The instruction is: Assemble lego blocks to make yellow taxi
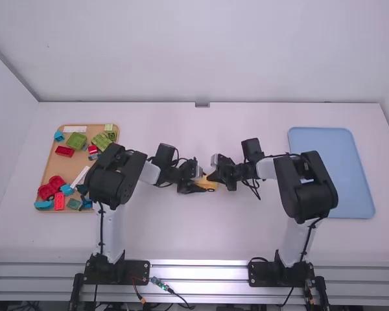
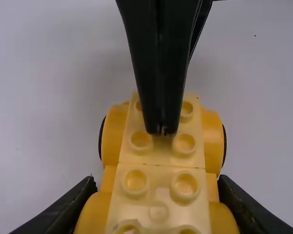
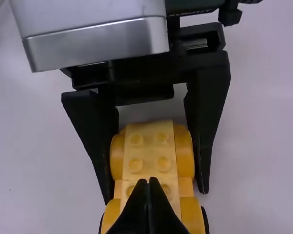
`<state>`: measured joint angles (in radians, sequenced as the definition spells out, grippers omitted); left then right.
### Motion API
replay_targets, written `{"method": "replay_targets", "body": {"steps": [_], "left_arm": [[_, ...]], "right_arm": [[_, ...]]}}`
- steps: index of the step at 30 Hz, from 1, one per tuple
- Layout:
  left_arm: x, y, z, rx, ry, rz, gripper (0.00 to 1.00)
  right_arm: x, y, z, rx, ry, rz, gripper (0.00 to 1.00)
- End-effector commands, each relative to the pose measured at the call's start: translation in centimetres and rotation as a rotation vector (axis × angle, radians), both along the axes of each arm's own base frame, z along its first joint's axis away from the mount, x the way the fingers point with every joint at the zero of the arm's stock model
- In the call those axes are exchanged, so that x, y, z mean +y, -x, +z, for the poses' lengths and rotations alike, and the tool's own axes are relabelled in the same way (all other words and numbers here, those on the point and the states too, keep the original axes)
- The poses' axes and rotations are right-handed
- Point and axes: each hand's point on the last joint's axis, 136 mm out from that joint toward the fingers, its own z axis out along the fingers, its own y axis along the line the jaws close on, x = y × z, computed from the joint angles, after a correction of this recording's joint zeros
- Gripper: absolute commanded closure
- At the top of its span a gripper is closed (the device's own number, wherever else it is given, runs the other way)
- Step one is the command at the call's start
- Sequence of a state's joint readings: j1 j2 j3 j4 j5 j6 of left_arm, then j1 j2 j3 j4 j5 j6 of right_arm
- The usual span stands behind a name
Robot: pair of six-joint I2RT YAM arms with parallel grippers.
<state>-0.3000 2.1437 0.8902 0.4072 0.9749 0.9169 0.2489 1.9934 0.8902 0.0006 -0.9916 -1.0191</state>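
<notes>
In the high view my left gripper [image 1: 196,184] and my right gripper [image 1: 211,177] meet over a yellow car base [image 1: 209,185] near the table's middle. The left wrist view shows the left gripper [image 2: 155,184] with one finger on each side of the yellow car base [image 2: 159,192], shut on it. Yellow plates with studs run along its top between the wheels. In the right wrist view my right gripper [image 3: 148,182] is shut with nothing between its fingers, tips over the studded top of the car base [image 3: 149,151].
A tan tray [image 1: 63,167] with red, green and blue blocks lies at the left, partly behind the left arm. On the right is a blue tray [image 1: 356,175], partly covered by the right arm. White table surface [image 1: 201,236] surrounds the work.
</notes>
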Motion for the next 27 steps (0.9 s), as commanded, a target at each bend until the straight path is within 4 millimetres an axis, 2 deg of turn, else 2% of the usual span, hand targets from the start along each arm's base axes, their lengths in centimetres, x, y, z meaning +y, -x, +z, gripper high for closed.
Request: {"method": "replay_targets", "body": {"steps": [1,5,9,17,21,25,27], "left_arm": [[0.8,-0.1,-2.6,-0.024,-0.117,0.039,0.98],[0.8,-0.1,-2.6,-0.022,-0.117,0.039,0.98],[0.8,-0.1,-2.6,-0.021,-0.118,0.039,0.98],[0.8,-0.1,-2.6,-0.022,-0.117,0.039,0.97],[0.8,-0.1,-2.6,-0.019,-0.118,0.040,0.97],[0.8,-0.3,-2.5,0.013,-0.113,0.066,0.95],[0.8,-0.3,-2.5,0.016,-0.115,0.066,0.95]], "right_arm": [[-0.9,3.6,-6.4,0.115,0.206,0.004,1.00],[-1.0,4.3,-7.2,0.122,0.185,0.005,1.00],[-1.1,4.0,-6.3,0.128,0.146,-0.002,1.00],[-0.6,1.7,0.3,-0.013,0.091,0.025,1.00],[-0.7,-0.6,4.1,-0.132,0.112,-0.026,1.00],[-2.1,-3.1,6.3,-0.184,0.220,-0.158,1.00],[-3.9,-4.2,7.6,-0.197,0.334,-0.267,0.99]]}}
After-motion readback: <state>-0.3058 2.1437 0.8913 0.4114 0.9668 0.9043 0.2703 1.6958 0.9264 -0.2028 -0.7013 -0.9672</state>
